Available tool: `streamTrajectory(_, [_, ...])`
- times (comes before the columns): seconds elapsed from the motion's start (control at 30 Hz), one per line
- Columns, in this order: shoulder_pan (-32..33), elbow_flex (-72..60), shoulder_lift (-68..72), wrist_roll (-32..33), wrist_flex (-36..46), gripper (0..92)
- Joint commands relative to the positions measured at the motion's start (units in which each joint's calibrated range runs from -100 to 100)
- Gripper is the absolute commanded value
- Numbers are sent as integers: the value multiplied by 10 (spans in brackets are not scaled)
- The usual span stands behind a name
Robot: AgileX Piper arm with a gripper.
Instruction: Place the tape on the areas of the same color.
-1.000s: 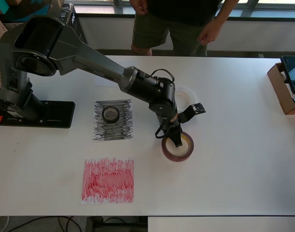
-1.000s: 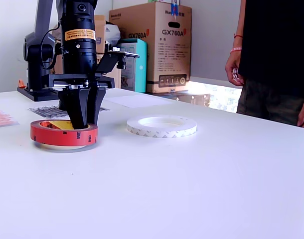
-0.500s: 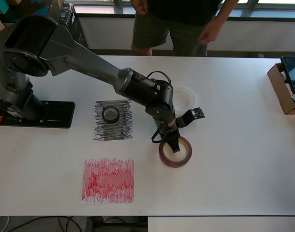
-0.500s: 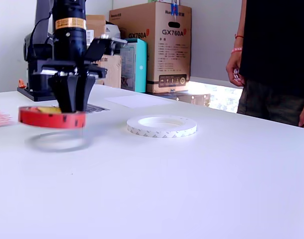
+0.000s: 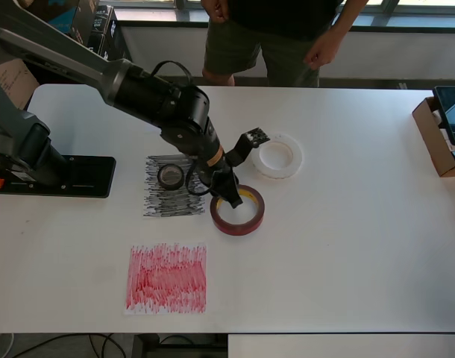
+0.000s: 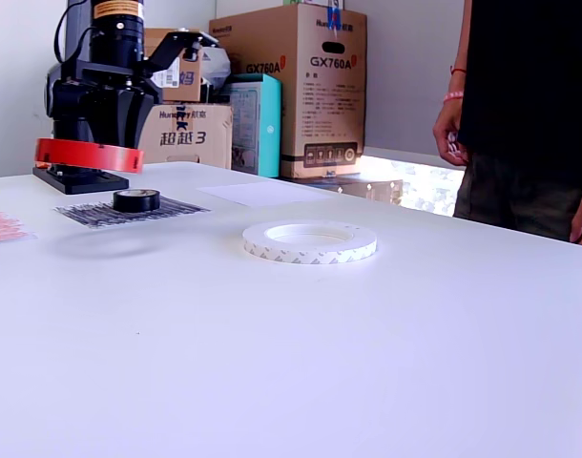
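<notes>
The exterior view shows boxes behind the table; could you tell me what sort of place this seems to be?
Probably a robotics lab or office workroom. A Piper arm is bolted to a white table, stacked cardboard boxes stand behind it, and a person waits at the far edge while the claw carries a red tape roll.

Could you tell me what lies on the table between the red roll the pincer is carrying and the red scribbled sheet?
Nothing: in the overhead view, only bare white table separates the red roll from the red sheet.
</notes>
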Motion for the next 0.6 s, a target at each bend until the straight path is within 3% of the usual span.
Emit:
streamTrajectory(0.0, [-37, 160, -73, -55, 0, 0])
streamTrajectory(0.33, [-135, 176, -72, -129, 0, 0])
streamTrajectory(0.57, [-151, 175, -70, -131, 0, 0])
